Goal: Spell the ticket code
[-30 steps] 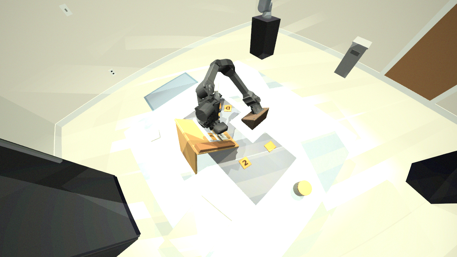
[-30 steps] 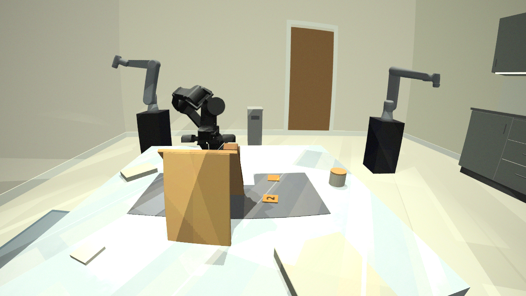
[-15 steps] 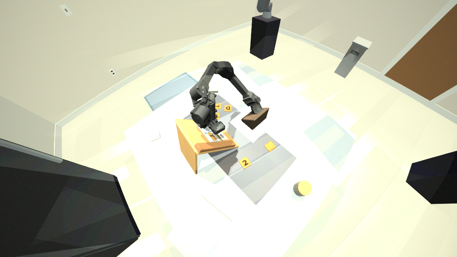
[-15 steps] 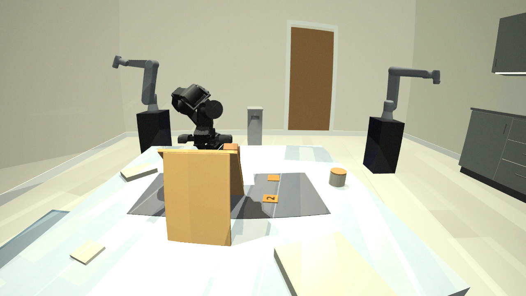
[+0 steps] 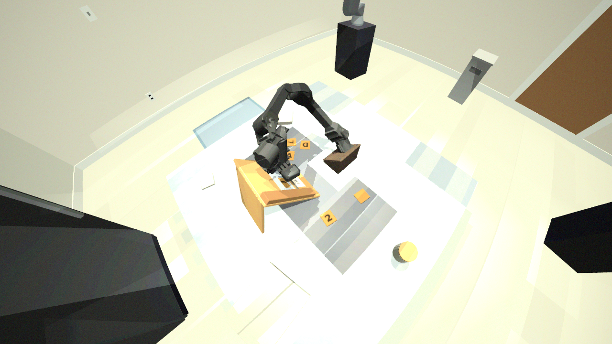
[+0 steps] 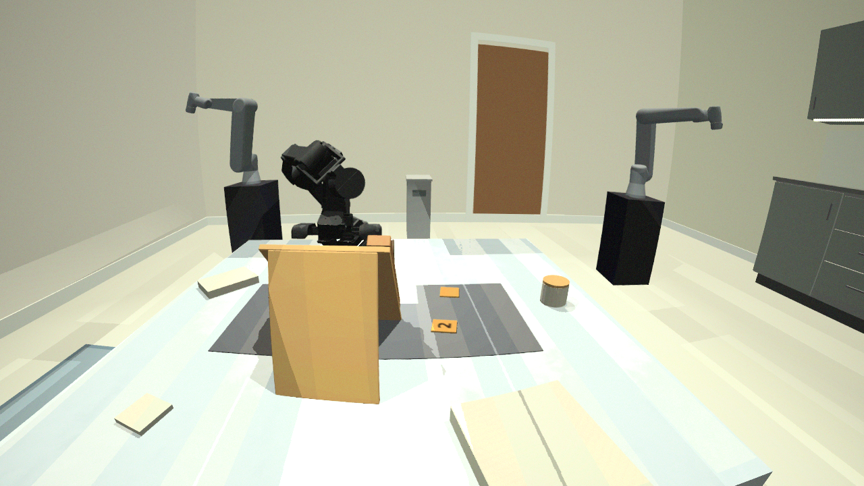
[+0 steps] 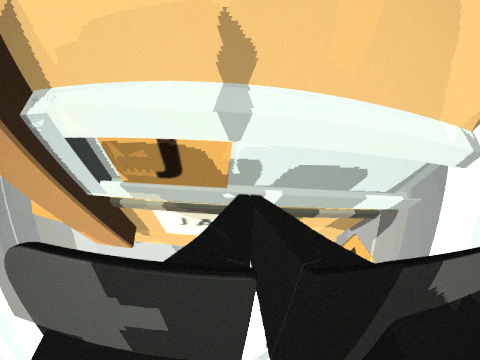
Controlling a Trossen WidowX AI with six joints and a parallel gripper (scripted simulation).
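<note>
My gripper [image 7: 247, 206] is shut and empty. Its tips are at the rail's lower lip, right of the J tile. The J tile [image 7: 207, 165] [image 5: 284, 184] lies inside the pale rail [image 7: 150, 102] on the tilted board [image 7: 325, 50] [image 5: 252, 174] [image 6: 322, 320]. A dark and a pale strip show between it and the rail's left end. The ticket [image 7: 172, 224] shows "JA"; my fingers hide the rest. A 2 tile [image 5: 328, 218] [image 6: 443, 326] and a tile with no visible letter [image 5: 362, 196] [image 6: 449, 291] lie at one side. A D tile [image 5: 305, 144], an L or 7 tile [image 5: 291, 142] and a partly hidden A tile [image 5: 291, 155] lie beyond the board.
A brown ledge [image 7: 75, 200] edges the board's left side. The tiles lie on a grey mat [image 5: 342, 261] [image 6: 513, 338]. A lidded canister [image 5: 408, 252] [image 6: 554, 293] stands beyond it. Pale slabs [image 6: 228, 282] [image 6: 144, 414] [image 6: 543, 435] lie around. A brown block [image 5: 342, 159] is at the arm's base.
</note>
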